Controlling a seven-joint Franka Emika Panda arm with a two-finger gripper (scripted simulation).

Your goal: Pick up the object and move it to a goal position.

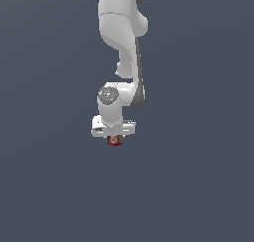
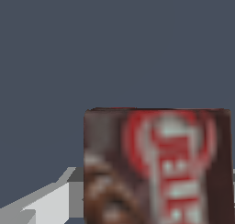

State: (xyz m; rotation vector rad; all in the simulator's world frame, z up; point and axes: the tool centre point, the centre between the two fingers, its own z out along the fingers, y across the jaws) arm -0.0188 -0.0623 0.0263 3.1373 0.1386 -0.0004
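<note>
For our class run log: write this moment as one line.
arm: lowered | gripper: around small dark-red printed box | jaws: state unclear | box: at lower middle and right of wrist view

The white, smooth-shelled robot arm [image 1: 118, 32] looks like moulded plastic with a soft sheen — dark grey trim along its joints. The small dark-red rectangular box [image 1: 114, 140] has a printed, paper-like face, matt and blurred in the wrist view. The slate-grey bench [image 1: 44, 186] appears flat, uniformly matt, without texture.

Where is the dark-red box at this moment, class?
In the exterior view the dark-red box sits near the picture's centre, directly beneath the gripper; in the wrist view it is at the lower middle and right.
</note>
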